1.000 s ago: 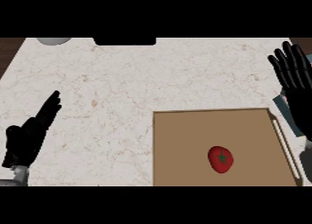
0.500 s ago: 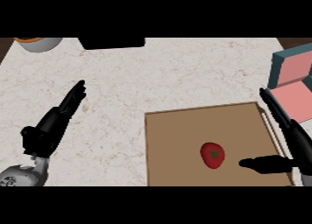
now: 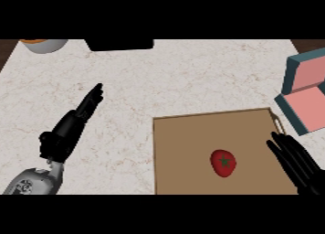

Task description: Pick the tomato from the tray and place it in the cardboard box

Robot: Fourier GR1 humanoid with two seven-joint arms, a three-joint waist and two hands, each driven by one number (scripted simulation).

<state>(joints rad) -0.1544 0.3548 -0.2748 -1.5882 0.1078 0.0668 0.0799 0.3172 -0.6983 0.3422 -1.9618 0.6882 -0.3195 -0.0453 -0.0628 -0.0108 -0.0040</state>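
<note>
A red tomato [image 3: 223, 162] with a dark green stem lies on the brown tray [image 3: 185, 146] at the lower right of the head view. My right hand [image 3: 300, 167] is open just right of the tomato, over the tray's right edge, fingers straight and not touching it. The box [image 3: 312, 93], teal outside and pink inside, stands open past the tray's far right corner. My left hand [image 3: 69, 130] is open at the left over the counter, fingers pointing up and away, holding nothing.
A pale bowl with an orange inside [image 3: 44, 45] sits at the counter's far left corner. A black object [image 3: 119, 44] lies along the far edge. The marble counter [image 3: 185, 77] stretches between them and the tray.
The view has shifted, bringing more of the box in at the right. My right hand has straightened and drawn back to the tray's right edge. The tomato has not moved on the tray.
</note>
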